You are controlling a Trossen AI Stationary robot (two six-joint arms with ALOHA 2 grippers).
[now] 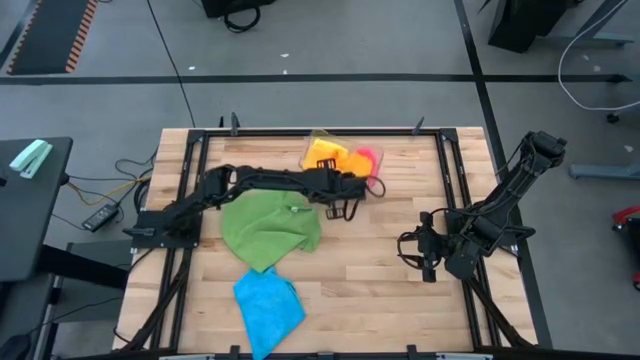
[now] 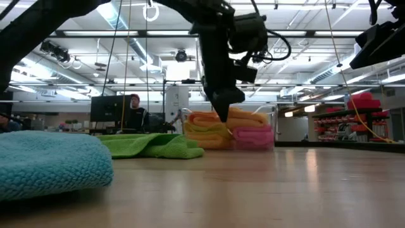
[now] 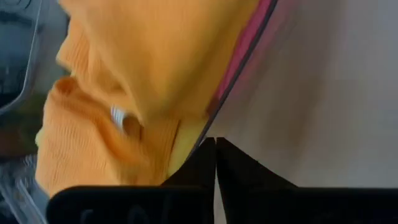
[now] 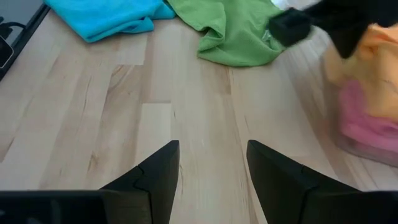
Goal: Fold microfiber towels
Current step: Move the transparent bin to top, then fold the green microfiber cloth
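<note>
From above, the left hand (image 1: pixel 372 186) sits at upper centre of the frame, at the edge of the clear tray (image 1: pixel 377 183) that holds the orange towel (image 1: pixel 350 160), yellow towel (image 1: pixel 320 152) and pink towel (image 1: pixel 369 157). Its wrist view alone shows the fingers (image 3: pixel 208 163) clenched together, tips at the tray's rim beside orange cloth (image 3: pixel 155 56), with a strip of pink (image 3: pixel 245 50) behind the clear wall; whether any cloth is pinched cannot be told. The low view shows what the top view hides: the towels are stacked, orange over yellow (image 2: pixel 205 140), pink (image 2: pixel 253 137) to their right, with the hand (image 2: pixel 224 117) pointing down in front.

The green towel (image 1: pixel 268 230) lies crumpled at frame centre on the tabletop (image 1: pixel 370 290), the blue towel (image 1: pixel 268 308) below it near the bottom edge.

The right hand (image 1: pixel 430 270) waits at right of centre; its wrist view shows the fingers (image 4: pixel 158 171) spread apart, grasping nothing.
</note>
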